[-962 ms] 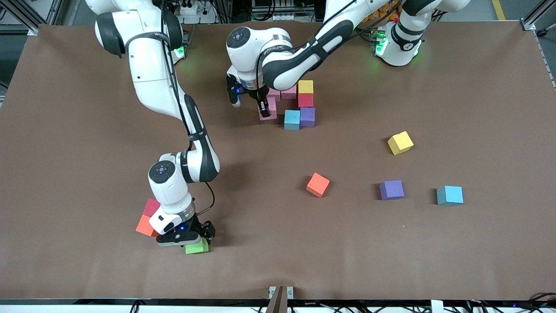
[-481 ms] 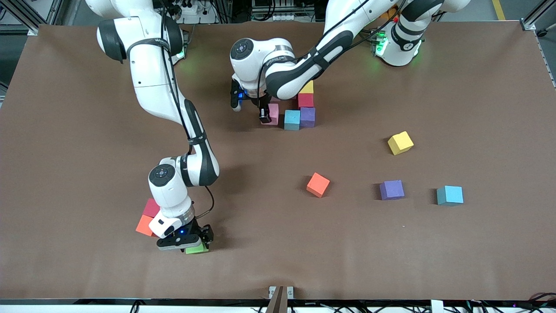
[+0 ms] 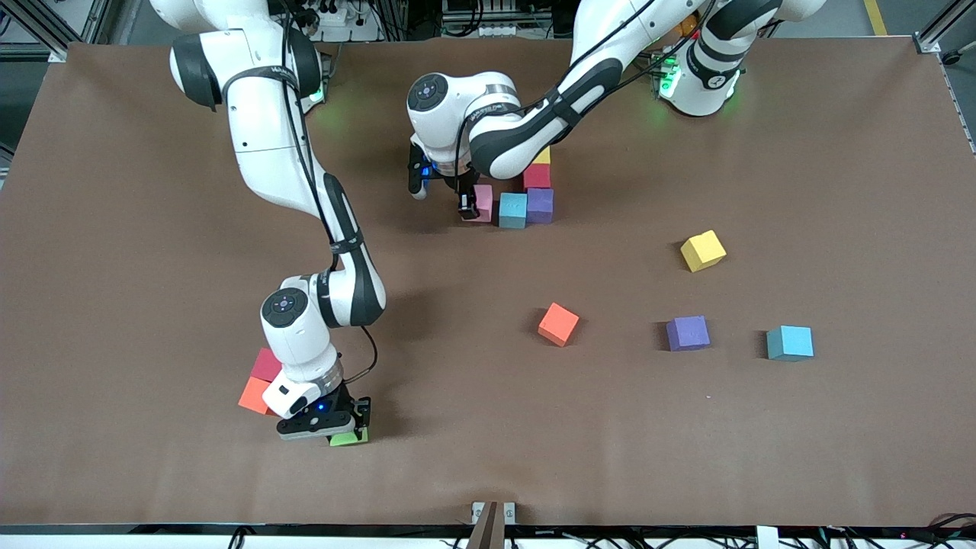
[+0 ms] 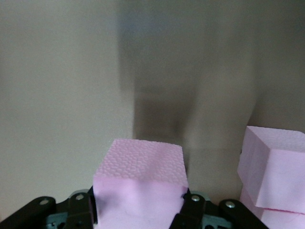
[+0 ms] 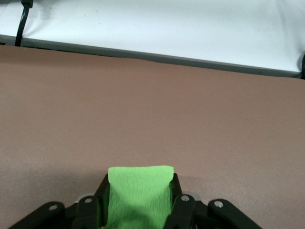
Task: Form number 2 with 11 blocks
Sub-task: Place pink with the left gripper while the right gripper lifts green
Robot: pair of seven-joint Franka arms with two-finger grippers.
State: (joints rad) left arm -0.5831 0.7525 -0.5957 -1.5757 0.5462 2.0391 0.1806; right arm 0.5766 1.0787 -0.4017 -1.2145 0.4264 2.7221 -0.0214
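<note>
Brown bench [image 3: 762, 457], loose blocks scattered lower right of frame. Partial number 2 [image 3: 526, 194] upper centre; left gripper [image 3: 457, 200] fingers pinch pink block [image 3: 482, 202], seating it beside the blue one. Right gripper [image 3: 335, 427], lower left, fingers pinch green block [image 3: 349, 438] for pickup.

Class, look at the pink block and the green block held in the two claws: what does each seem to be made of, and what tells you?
Pink block: probably foam, matte; its top shows a fine pebbled texture with no shine.
Green block: likely the same foam, matte; its face looks faintly wrinkled where the right claw squeezes it.
</note>
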